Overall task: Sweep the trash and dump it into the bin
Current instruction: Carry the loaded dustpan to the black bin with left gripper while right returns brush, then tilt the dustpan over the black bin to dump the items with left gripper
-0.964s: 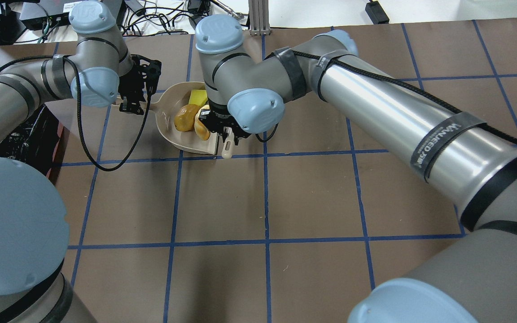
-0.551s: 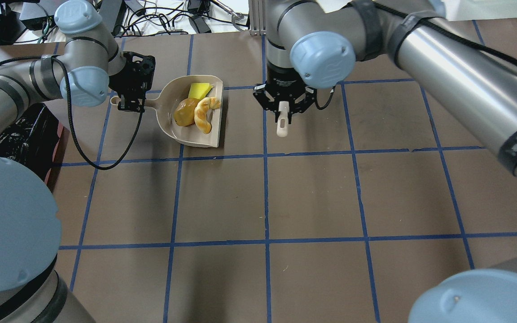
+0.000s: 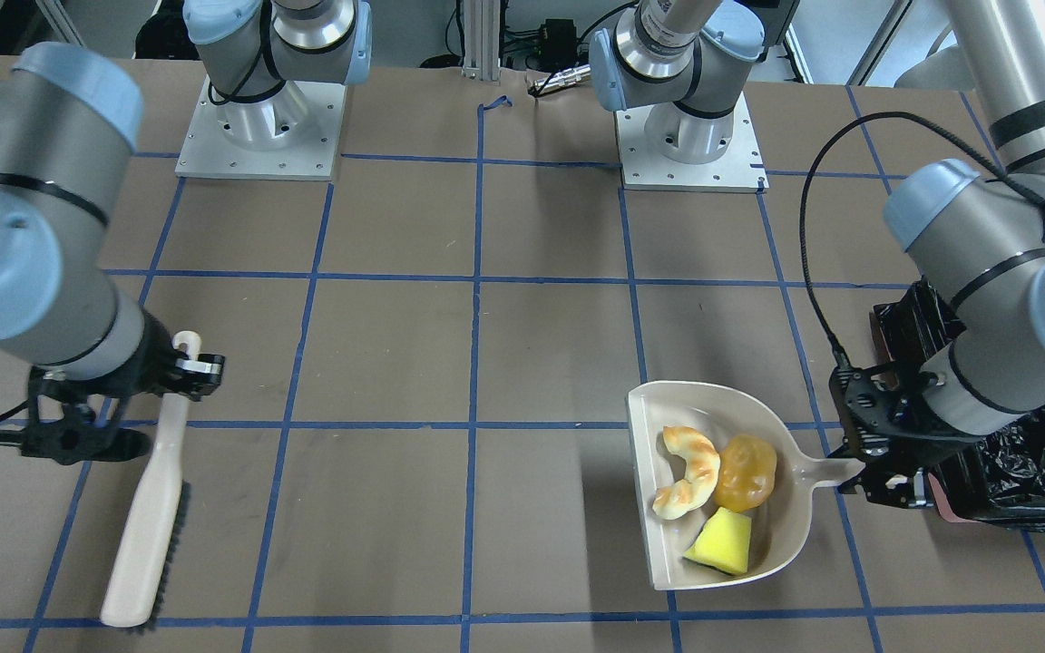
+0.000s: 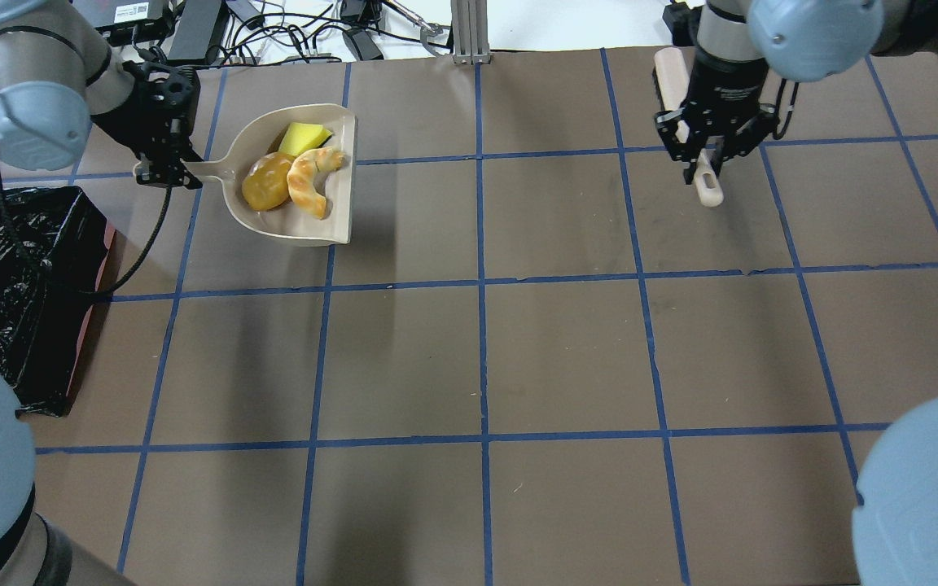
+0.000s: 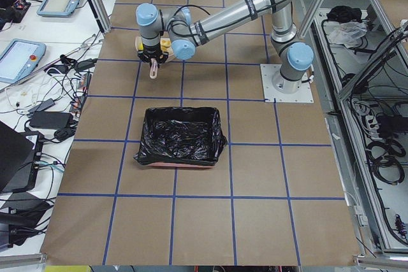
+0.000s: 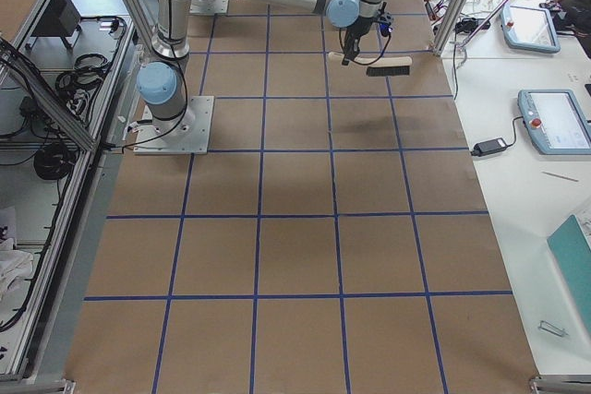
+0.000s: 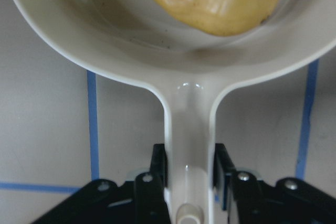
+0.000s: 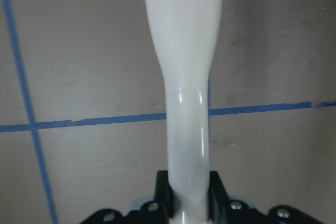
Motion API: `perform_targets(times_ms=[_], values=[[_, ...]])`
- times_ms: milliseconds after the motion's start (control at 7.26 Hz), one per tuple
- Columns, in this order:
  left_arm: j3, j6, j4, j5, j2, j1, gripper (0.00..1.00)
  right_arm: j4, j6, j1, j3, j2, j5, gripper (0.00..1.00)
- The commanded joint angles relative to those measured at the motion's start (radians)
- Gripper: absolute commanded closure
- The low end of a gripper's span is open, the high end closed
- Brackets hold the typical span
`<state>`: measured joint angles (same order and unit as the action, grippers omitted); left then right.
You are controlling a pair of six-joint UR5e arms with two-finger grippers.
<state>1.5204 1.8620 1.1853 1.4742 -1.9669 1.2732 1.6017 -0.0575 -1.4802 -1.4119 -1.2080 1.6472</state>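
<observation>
Item, left gripper (image 7: pixel 189 179): fingers (image 7: pixel 158 163) closed tight on the flat handle of the dustpan (image 4: pixel 339 232), no gap on either side. Item, trash: bread stick (image 4: pixel 309 181), bun (image 4: pixel 264 184) and yellow wedge (image 4: pixel 304 138), all three bunched together in the pan, none on the table that I could see. Item, bin (image 4: pixel 13 277): black-lined, mouth open upward, at the robot's left table edge, nearer the robot than the pan and just beside the left gripper. The pan's long axis ran across the table, handle toward the bin side, open lip away from it. I judged the dump would need the pan carried over the bin and swung lip-down. The left arm was much the nearer. Item, right gripper (image 8: pixel 189 182): clamped on the handle of the brush (image 3: pixel 143 521), well apart on the robot's right.
</observation>
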Motion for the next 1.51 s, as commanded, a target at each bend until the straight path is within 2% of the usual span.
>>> perform_targets(times_ms=[0, 275, 413, 689, 826, 964, 1102, 1240, 1377], values=[[-0.006, 0.165, 0.130, -0.012, 0.077, -0.130, 1.00, 0.093, -0.148, 0.167, -0.082, 0.001, 0.010, 1.00], [-0.008, 0.309, 0.175, -0.011, 0.112, -0.283, 1.00, 0.266, -0.232, 0.266, -0.192, 0.027, 0.005, 1.00], [-0.028, 0.389, 0.210, -0.005, 0.123, -0.361, 1.00, 0.293, -0.248, 0.306, -0.220, 0.042, 0.002, 1.00], [-0.095, 0.523, 0.235, 0.001, 0.100, -0.525, 1.00, 0.285, -0.266, 0.316, -0.228, 0.044, -0.029, 1.00], [-0.150, 0.593, 0.223, 0.023, 0.068, -0.552, 1.00, 0.278, -0.301, 0.317, -0.237, 0.047, -0.071, 1.00], [-0.181, 0.597, 0.221, 0.037, 0.037, -0.554, 1.00, 0.276, -0.304, 0.317, -0.242, 0.047, -0.081, 1.00], [-0.202, 0.623, 0.167, 0.064, 0.022, -0.561, 1.00, 0.273, -0.304, 0.317, -0.243, 0.047, -0.083, 1.00], [-0.209, 0.682, 0.121, 0.160, 0.010, -0.564, 1.00, 0.273, -0.308, 0.317, -0.245, 0.051, -0.084, 1.00], [-0.212, 0.738, 0.041, 0.217, 0.000, -0.566, 1.00, 0.271, -0.306, 0.317, -0.245, 0.057, -0.083, 1.00]])
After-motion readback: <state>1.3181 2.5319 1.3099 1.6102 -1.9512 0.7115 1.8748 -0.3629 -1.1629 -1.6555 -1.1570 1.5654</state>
